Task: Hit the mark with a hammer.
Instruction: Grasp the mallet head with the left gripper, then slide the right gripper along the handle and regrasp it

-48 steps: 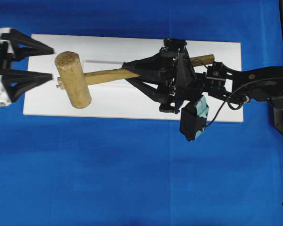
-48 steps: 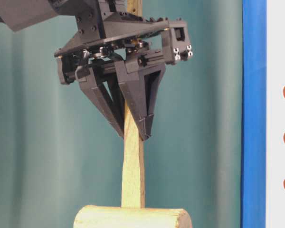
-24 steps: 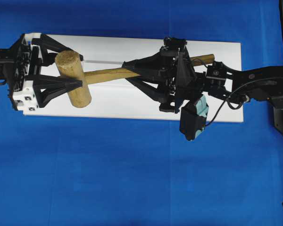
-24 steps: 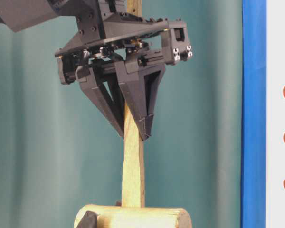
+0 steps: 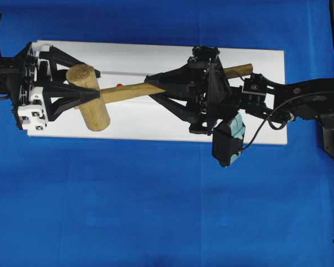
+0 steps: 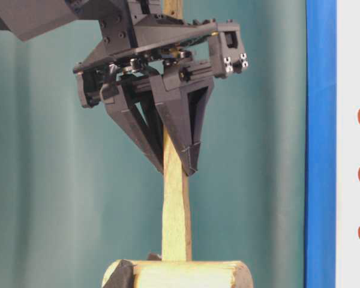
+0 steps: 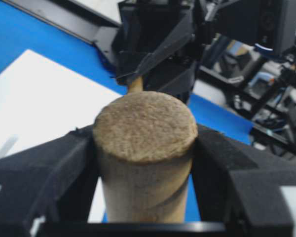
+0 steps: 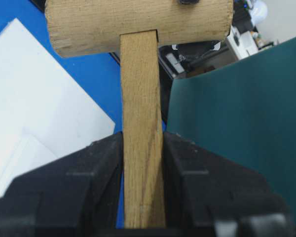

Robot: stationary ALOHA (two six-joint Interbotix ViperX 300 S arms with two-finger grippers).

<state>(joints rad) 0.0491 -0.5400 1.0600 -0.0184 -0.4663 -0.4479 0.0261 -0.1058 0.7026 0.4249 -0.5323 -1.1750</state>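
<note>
- Hammer [image 5: 94, 99]: pale wooden mallet held up above the white board [image 5: 156, 130]. The thick cylindrical head is at the left end of the overhead view; the slim squared handle [image 5: 128, 90] runs toward the right.
- Head: end grain looks rough and fibrous in the left wrist view [image 7: 145, 126], sides smoother. Handle has flat faces with straight grain, seen close in the right wrist view [image 8: 140, 123].
- Mark: a small red dot [image 5: 119, 85] on the board, just beside the handle and near the head. The head is clear of the board.
- Right gripper [image 5: 150, 84]: fingers closed on the handle partway along it, pressed flat against both faces.
- Left gripper [image 5: 94, 87]: fingers set against opposite sides of the head, touching or all but touching. It reads as a grip, though how firm I cannot tell.
- Step, as I judge it: the hammer is being positioned with both arms; the strike is not yet made.
- Next move would call for the right fingers to let go while the left keep hold of the head, then the head to be brought down on the dot. The head sits to one side of the dot, so some shift is needed.
- Surroundings: matte blue tabletop [image 5: 156, 211] under the smooth board.
</note>
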